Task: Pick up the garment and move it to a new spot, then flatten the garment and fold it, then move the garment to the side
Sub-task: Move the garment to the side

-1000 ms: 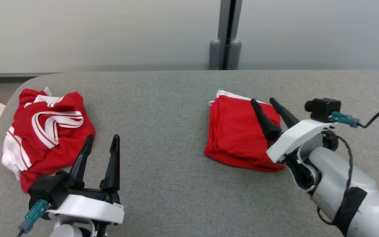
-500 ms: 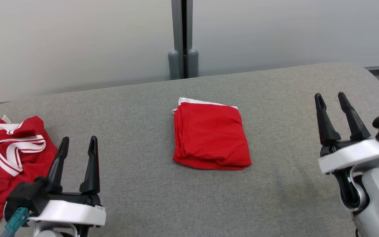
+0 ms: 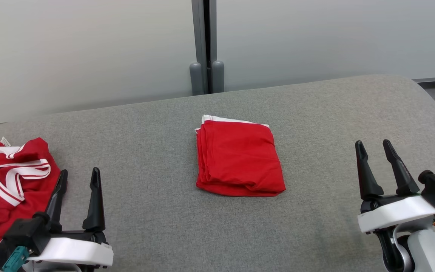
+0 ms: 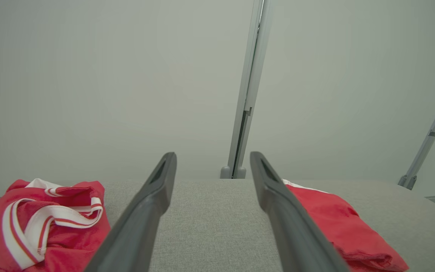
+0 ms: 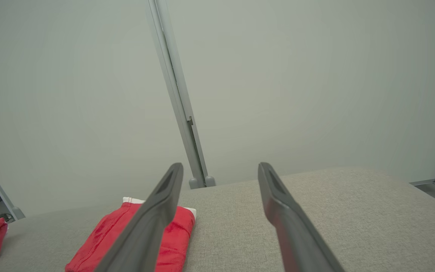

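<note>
The garment (image 3: 238,158) lies folded into a neat red square with a white edge at its far side, in the middle of the grey table (image 3: 145,132). My left gripper (image 3: 79,171) stands open at the lower left, well short of it, beside a crumpled heap. My right gripper (image 3: 372,143) is open at the lower right, apart from the garment, nothing between its fingers. In the left wrist view the garment (image 4: 338,223) lies just right of the open gripper (image 4: 213,155). In the right wrist view the garment (image 5: 178,228) is partly behind the left finger of the open gripper (image 5: 220,165).
A crumpled red-and-white striped garment (image 3: 13,177) sits at the table's left end, close to my left gripper; it also appears in the left wrist view (image 4: 51,223). A pale wall with a grey post (image 3: 202,45) stands behind the table. The table's right end curves off.
My right gripper has come off the folded garment and drawn back to the lower right, staying open. The head camera has shifted, so the whole scene sits further left. The garment lies still.
</note>
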Available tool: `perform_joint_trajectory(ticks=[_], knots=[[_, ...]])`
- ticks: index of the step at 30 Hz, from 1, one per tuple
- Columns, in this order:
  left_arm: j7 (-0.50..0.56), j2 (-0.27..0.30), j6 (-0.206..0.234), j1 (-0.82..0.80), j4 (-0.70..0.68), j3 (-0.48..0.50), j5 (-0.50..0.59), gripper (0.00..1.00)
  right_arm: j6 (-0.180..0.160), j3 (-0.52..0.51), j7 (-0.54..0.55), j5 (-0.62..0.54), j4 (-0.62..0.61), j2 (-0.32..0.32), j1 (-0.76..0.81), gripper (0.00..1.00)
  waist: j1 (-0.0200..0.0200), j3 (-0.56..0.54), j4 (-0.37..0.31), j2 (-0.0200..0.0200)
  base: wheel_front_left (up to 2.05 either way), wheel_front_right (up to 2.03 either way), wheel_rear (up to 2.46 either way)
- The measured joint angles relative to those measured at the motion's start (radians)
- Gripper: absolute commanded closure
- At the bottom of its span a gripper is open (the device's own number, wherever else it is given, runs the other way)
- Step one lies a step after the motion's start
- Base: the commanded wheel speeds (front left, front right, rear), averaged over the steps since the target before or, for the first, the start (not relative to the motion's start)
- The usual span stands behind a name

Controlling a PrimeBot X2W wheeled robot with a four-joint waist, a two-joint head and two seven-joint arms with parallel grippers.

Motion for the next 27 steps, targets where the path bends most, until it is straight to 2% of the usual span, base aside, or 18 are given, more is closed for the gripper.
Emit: perform_joint_trajectory(ticks=[7,11,16,21,27], knots=[[0.000,-0.005,-0.004,0.000,0.014,-0.008,0.009,0.00,0.000,-0.007,0.065,-0.035,-0.032,0.015,0.011,0.00,0.0000,0.006,0.009,0.0000,0.00,0.00,0.00],[0.007,-0.007,-0.004,-0.010,0.014,-0.017,0.014,0.00,0.000,0.000,0.113,-0.044,-0.017,0.011,-0.053,0.00,0.0000,0.026,0.021,0.0000,0.00,0.00,0.00],[0.018,-0.011,-0.004,-0.043,0.011,-0.033,0.016,0.00,0.000,0.040,0.236,-0.023,0.084,0.012,-0.182,0.00,0.0000,0.060,0.054,0.0000,0.00,0.00,0.00],[0.027,-0.021,-0.014,-0.080,0.014,-0.056,0.021,0.00,0.000,0.078,0.381,0.037,0.236,-0.008,-0.322,0.00,0.0000,0.097,0.102,0.0000,0.00,0.00,0.00],[0.031,-0.037,-0.031,-0.125,0.031,-0.083,0.021,0.00,0.000,0.051,0.561,0.131,0.437,-0.012,-0.435,0.00,0.0000,0.146,0.175,0.0000,0.00,0.00,0.00]])
